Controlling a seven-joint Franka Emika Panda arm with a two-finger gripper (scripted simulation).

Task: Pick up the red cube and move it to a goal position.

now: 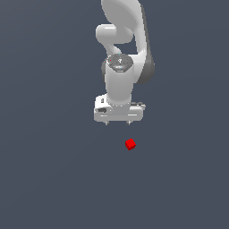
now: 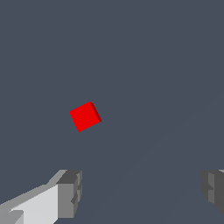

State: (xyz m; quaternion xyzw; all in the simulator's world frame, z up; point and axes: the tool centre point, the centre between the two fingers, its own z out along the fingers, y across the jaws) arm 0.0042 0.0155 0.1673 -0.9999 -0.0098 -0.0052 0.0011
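Only wristward: tool (image 2: 140, 192) agape, red cube (image 2: 85, 116) apart.

Glossy white rounded arm (image 1: 120, 80), dark joint seams, grey-padded gripper (image 1: 118, 121) fingers.

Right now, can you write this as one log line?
gripper: open, empty | cube: on floor, untouched | phase: approach, not yet over cube

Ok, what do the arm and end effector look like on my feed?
The arm is glossy white with rounded links, dark grey seams at the joints and a grey round cap on the wrist. The end effector has a wide white body; its fingers are white with blocky grey pads. No cables show.
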